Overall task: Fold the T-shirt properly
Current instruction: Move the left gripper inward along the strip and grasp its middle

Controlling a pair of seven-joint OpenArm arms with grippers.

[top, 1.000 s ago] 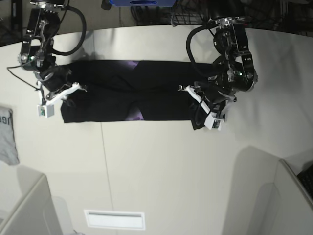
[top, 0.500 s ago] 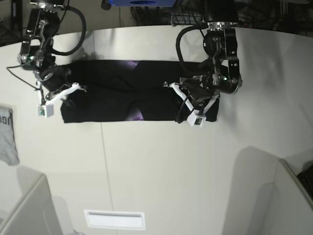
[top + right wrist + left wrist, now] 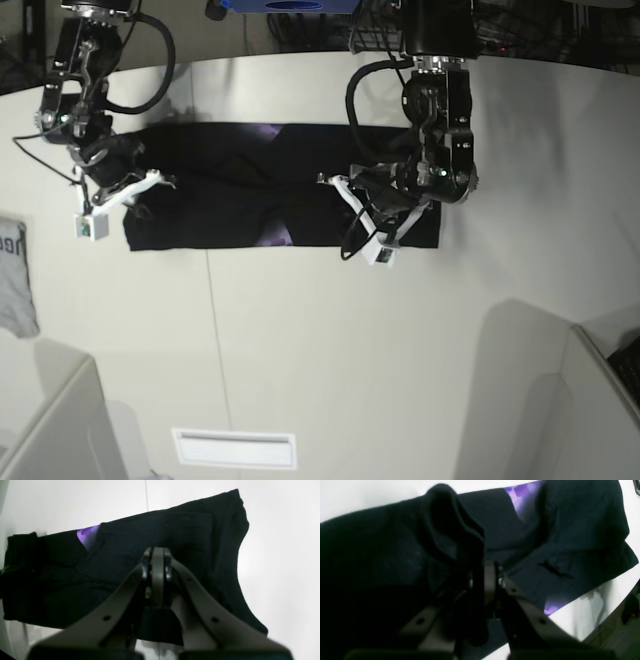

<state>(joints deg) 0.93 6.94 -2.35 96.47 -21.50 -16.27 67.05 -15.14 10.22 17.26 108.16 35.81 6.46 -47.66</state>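
Observation:
The black T-shirt (image 3: 240,190) lies as a long strip across the table, with bits of purple print (image 3: 275,235) showing at its folds. My left gripper (image 3: 350,212) is over the strip's right part. In the left wrist view it (image 3: 481,580) is shut on a raised fold of the T-shirt (image 3: 450,525). My right gripper (image 3: 135,198) is at the strip's left end. In the right wrist view its fingers (image 3: 155,562) are pressed together, high over the T-shirt (image 3: 175,530). No cloth shows between them.
A small grey cloth (image 3: 14,280) lies at the table's left edge. A white slot plate (image 3: 235,448) sits near the front. Grey partition panels stand at the front left (image 3: 50,430) and front right (image 3: 540,400). The table's far edge (image 3: 300,62) curves behind both arms.
My left gripper has moved leftward along the strip, dragging the pinched right end of the T-shirt with it. The right arm and the left end have stayed still.

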